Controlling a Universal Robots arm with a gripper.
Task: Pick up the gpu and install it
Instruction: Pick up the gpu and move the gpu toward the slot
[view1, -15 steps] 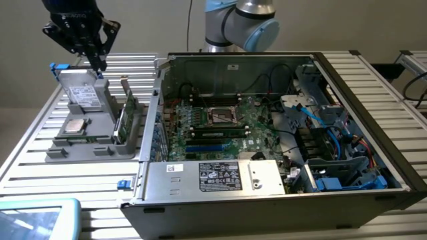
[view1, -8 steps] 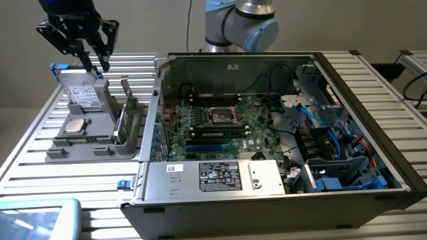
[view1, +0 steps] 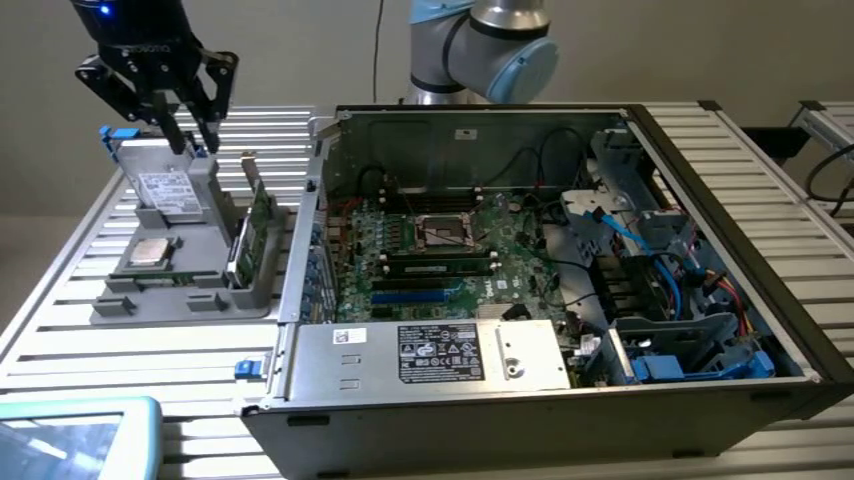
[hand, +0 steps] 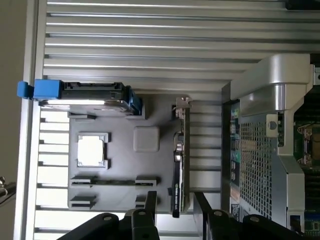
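A tablet with a pale blue frame is lying at the near corner of the ribbed aluminium tabletop. Behind it, the open black desktop computer case is resting on its side, exposing the green motherboard so that cards can go in from above. Beside the case, a grey moulded parts holder is keeping each component in its own slot. A square silver processor is lying flat and a silver hard drive with a white label is leaning upright. The gpu, a flat green-and-black card with a thin metal bracket, is standing on edge along the holder's case-side edge, untouched, offering its upper edge for a pinch. The black gripper is hanging fingers-down above the holder's far edge, jaws partly open and gripping nothing. The wrist view suggests the fingers are lining up astride the card. The grey-and-blue arm joint is rising beyond the case's far edge.
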